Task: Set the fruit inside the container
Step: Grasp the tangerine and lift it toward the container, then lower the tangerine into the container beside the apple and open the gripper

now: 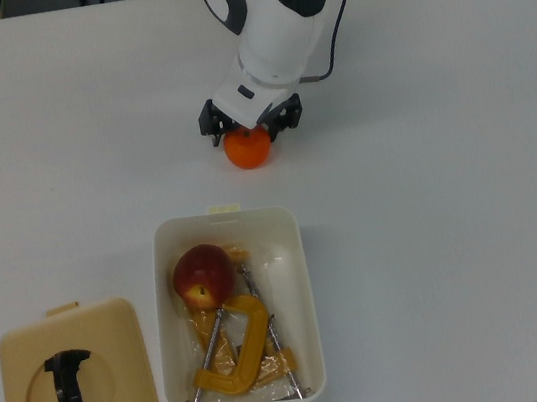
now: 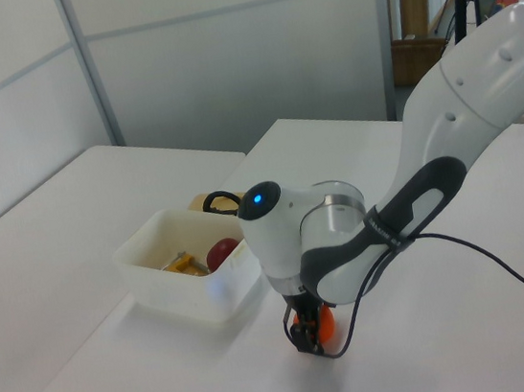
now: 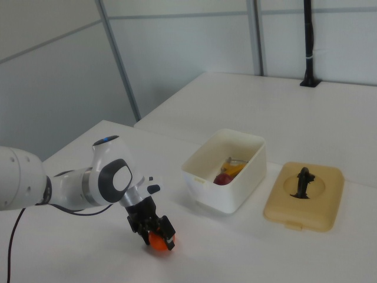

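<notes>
The orange (image 1: pixel 248 152) rests on the white table just beyond the container's short end in the top view. My gripper (image 1: pixel 251 131) has come down over it, open, with one finger on each side of the fruit. In the left view the gripper (image 2: pixel 308 338) hides most of the orange (image 2: pixel 326 322); the right view shows the orange (image 3: pixel 157 242) under the gripper (image 3: pixel 154 232). The dark red apple (image 1: pixel 201 277) lies inside the white container (image 1: pixel 308 286), at the end nearest the orange.
Yellow metal clamps (image 1: pixel 241 352) fill the rest of the tub beside the apple. The flat tan lid (image 1: pixel 79 386) with its black handle lies at the top view's lower left. A black cable (image 1: pixel 337 34) trails from the arm.
</notes>
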Robot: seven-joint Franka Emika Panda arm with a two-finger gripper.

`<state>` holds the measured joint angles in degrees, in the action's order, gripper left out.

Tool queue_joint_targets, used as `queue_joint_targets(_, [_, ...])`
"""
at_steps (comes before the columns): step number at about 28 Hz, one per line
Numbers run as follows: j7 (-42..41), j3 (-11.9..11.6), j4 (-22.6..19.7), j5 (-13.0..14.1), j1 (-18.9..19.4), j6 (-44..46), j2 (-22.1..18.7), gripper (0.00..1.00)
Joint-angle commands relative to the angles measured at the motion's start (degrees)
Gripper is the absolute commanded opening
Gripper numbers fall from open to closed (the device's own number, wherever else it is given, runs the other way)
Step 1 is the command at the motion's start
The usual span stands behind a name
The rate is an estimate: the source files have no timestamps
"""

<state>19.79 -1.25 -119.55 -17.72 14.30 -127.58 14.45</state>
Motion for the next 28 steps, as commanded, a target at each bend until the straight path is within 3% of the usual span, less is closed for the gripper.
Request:
queue_joint_targets(1, [2.18, -0.42, -0.07, -2.23, 0.20, -2.06, 0.93, 0.77])
queue_joint_targets(2, [2.18, -0.42, 0.10, -2.23, 0.11, -2.15, 0.76, 0.45])
queue_joint_targets(5, [2.27, -0.51, 0.80, -2.06, -0.06, -2.15, 0.06, 0.00])
queue_joint_targets(11, [2.62, -0.95, 3.87, -0.48, -0.24, -1.98, -2.58, 0.00])
queue_joint_targets(18, [2.53, -1.12, 13.89, 5.93, -3.49, -1.71, -2.06, 0.00])
queue_joint_targets(24, [2.62, -1.21, 22.14, 9.80, -6.47, -1.97, 0.31, 0.00])
queue_joint_targets(28, [3.32, -1.21, 25.32, 10.77, -7.18, -2.24, 2.95, 0.00])
